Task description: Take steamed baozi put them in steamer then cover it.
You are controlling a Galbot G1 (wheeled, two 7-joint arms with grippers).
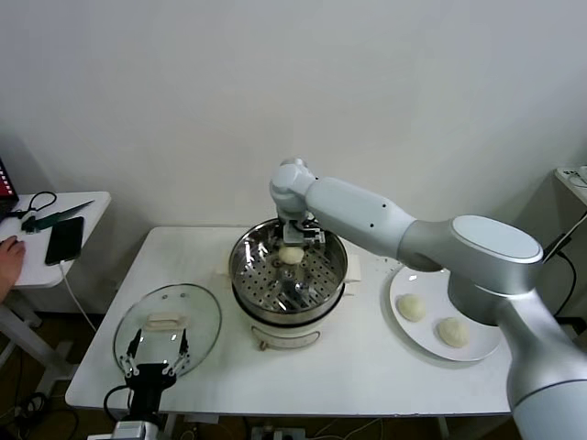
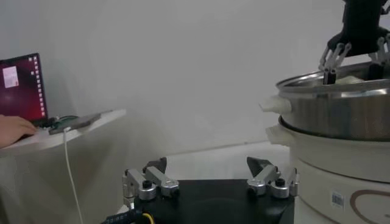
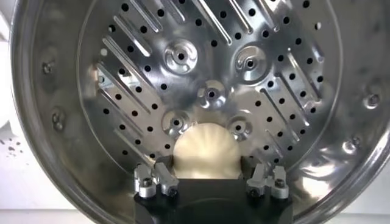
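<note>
The right arm point(image 1: 413, 234) is smooth silver-white with rounded joint housings and small dark screw dots, while both grippers have black bodies, metal-linked fingers and silver bolts.

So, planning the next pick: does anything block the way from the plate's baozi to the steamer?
Nothing visible does. The two baozi lie on the plate; the steamer is uncovered, its lid on the table, one bun inside.

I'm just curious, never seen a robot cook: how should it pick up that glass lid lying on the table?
Best by the white bar handle at the centre of the glass lid, coming straight down from above. The lid lies flat, its dome smooth, so the raised bar is probably the only part a pincer could close across.
</note>
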